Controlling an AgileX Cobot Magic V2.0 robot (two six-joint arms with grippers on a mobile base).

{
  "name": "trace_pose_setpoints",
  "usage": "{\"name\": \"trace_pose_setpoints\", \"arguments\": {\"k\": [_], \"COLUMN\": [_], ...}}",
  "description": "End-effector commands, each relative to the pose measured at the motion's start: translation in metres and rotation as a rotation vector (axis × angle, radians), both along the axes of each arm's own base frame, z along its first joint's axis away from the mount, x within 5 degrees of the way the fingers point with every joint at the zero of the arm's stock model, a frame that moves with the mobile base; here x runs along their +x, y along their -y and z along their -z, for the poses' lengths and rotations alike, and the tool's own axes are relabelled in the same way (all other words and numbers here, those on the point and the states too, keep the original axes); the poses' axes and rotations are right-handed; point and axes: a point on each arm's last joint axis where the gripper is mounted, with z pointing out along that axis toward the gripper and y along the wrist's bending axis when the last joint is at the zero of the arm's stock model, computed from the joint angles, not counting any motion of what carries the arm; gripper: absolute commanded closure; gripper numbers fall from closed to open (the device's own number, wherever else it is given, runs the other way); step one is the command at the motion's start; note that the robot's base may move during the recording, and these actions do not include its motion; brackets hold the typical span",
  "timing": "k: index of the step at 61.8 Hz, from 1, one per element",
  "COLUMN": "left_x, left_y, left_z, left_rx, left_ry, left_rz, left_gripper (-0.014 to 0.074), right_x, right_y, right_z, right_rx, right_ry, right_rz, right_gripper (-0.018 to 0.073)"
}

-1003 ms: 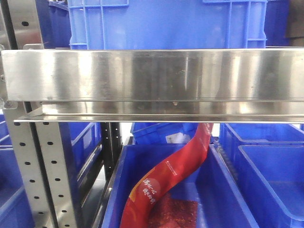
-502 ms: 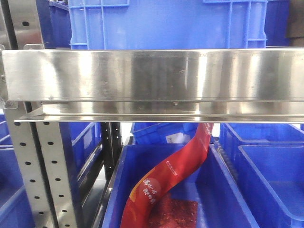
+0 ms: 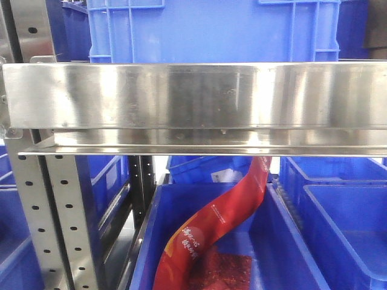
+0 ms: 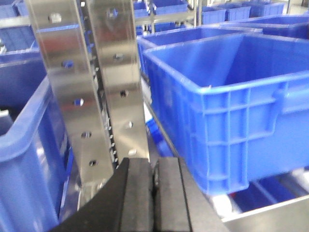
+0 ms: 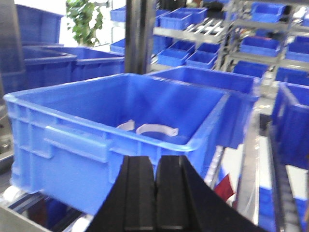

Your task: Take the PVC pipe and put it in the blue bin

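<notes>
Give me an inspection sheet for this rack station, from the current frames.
Surface: steel shelf rail spans the front view, with blue bins above and below it.
Job's things: blue bin sits open; two white curved pieces lie inside, and I cannot tell if they are pipe.
Clutter: red bag leans in the lower bin.
Grippers: left gripper shut, empty; right gripper shut, empty.
Cables: nothing seen.
Surroundings: perforated steel upright, more racks of bins, plant behind.

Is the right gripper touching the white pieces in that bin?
Apart. Right wrist view: white pieces lie inside the bin, fingers outside its near wall.
</notes>
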Motion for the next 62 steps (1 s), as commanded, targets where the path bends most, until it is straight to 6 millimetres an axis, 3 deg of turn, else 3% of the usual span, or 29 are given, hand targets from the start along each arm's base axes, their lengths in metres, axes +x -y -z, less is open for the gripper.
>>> {"name": "trace_pose_setpoints", "arguments": {"k": [1,62], "left_x": [-0.0018,-0.0018], "left_y": [0.0021,0.0021], "left_z": [-0.0037,-0.0037], "left_rx": [-0.017,-0.016], "left_ry": [0.044,0.043], "left_rz": [0.027,0.027], "left_gripper": [0.0707,0.0707], "right_x": [-0.0045,-0.0052], "right_y": [0.0032,0.0023], "right_z": [-0.0039,-0.0008], "right_rx": [0.002,-0.007], "right_ry": [0.05,0.017], "right_rz": [0.023,0.012], "right_gripper": [0.0722,0.0722]}}
